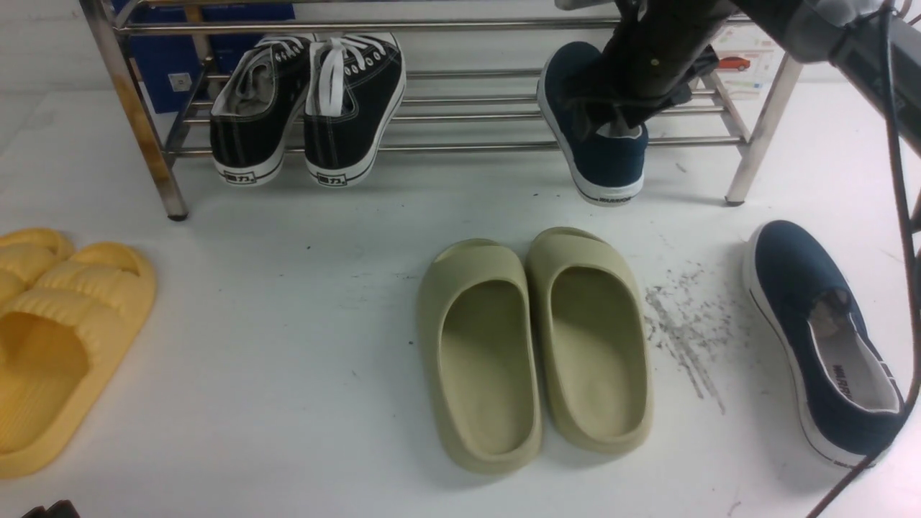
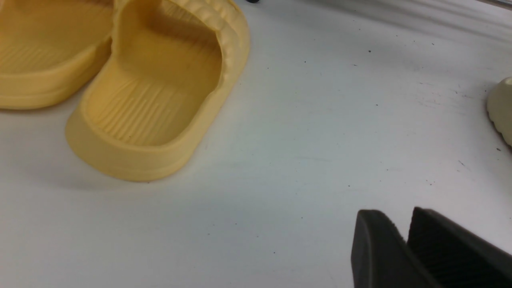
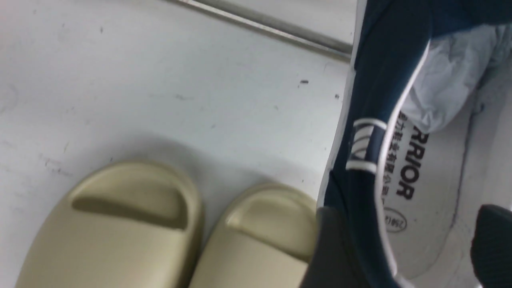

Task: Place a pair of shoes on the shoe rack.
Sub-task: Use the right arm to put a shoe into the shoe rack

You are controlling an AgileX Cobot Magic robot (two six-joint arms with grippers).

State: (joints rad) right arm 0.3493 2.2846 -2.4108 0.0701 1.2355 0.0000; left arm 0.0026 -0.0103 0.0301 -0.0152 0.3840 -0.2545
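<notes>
**Left wrist view.** The left pincer (image 2: 406, 219) hangs low over bare worktop (image 2: 304, 160) and holds nothing. Its two dark pads (image 2: 376, 248) stand close together; whether they meet cannot be told. Ahead of it, well apart, lie the yellow slides (image 2: 152, 104), whose ribbed footbeds only this view resolves. The edge of one of the olive slides (image 2: 502, 108) shows off to its other side.

**Front view.** Only this view gives the whole layout. On the shoe rack (image 1: 468, 147), the black lace-up sneakers (image 1: 309, 108) sit well to the left of the right pincer (image 1: 611, 119), on the same shelf. The olive slides lie on the worktop, nearer the robot than that pincer. The racked navy shoe (image 1: 608, 162) lies directly under the pincer, tilted, with its toe raised toward the back and its heel overhanging the front bar. The loose navy shoe (image 1: 820, 338) lies on the worktop to the pincer's right and nearer the robot, apart from the rack; no other view shows it. The arm hides the jaws here.

**Right wrist view.** The right pincer is released, its jaws wide. One finger (image 3: 332, 248) is just outside the racked navy shoe's side wall; the other (image 3: 494, 244) is over the printed grey insole. White paper stuffing (image 3: 448, 80) fills the toe.
</notes>
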